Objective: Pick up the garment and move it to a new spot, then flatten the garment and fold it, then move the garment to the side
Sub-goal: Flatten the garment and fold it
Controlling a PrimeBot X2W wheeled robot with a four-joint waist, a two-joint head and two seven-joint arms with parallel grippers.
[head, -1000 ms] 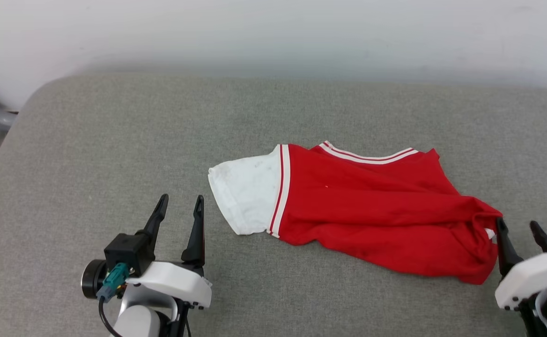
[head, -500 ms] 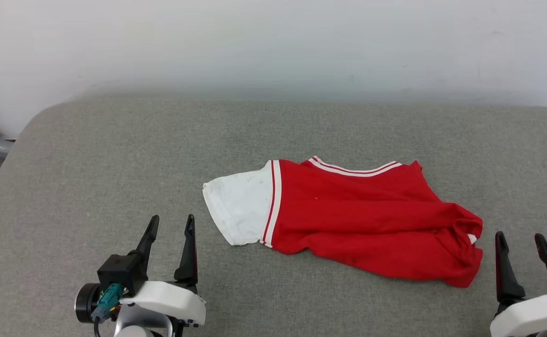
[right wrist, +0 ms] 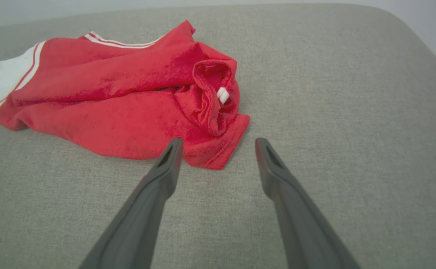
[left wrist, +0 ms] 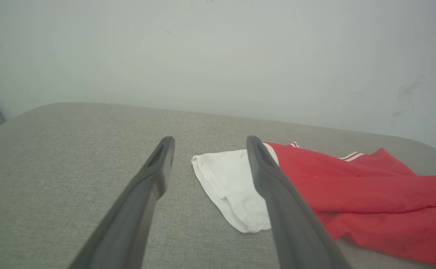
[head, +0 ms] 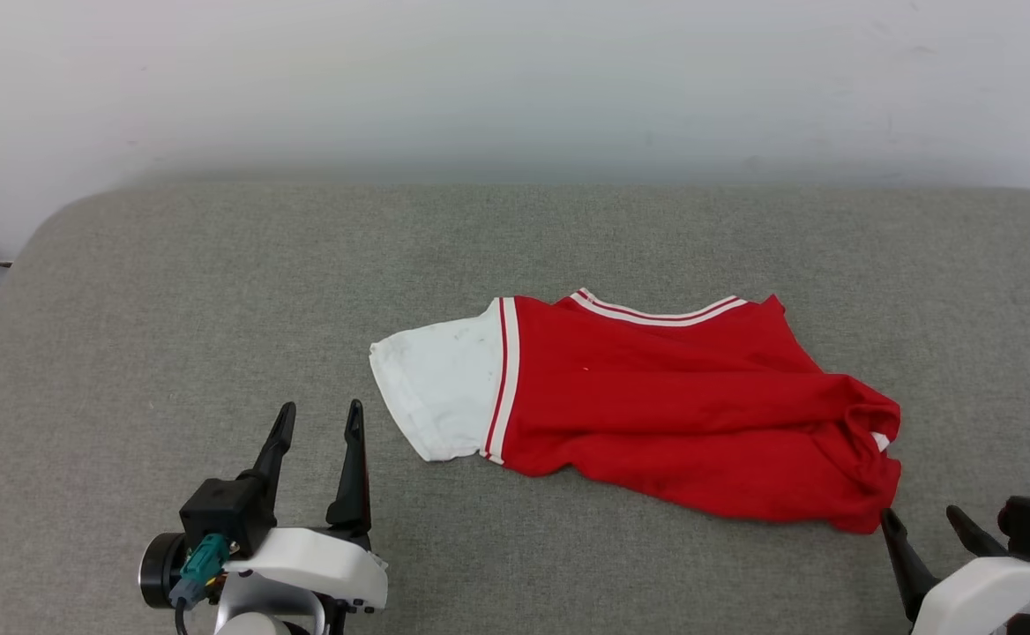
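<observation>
The right gripper [head: 921, 514] has moved in to the right end of the garment [head: 674, 406]. A second ago its fingers stood apart from that bunched hem, with bare worktop [head: 215, 291] between; now one fingertip is right at its edge. The head camera has also shifted a little, so the small slide of the whole picture is not a move of the cloth. Both jaws stand wide and hold nothing. The left gripper [head: 321, 407] waits just beside the white sleeve [head: 436, 388].

I judge that the garment is set down in its new spot, and flattening comes next.

The garment lies in the middle of the worktop, a soft, thin red knit, limp and creased. Its right end is rolled into folds, and the striped collar [head: 656, 310] lies at the far edge. The worktop is grey, woven and padded, with rounded corners.
</observation>
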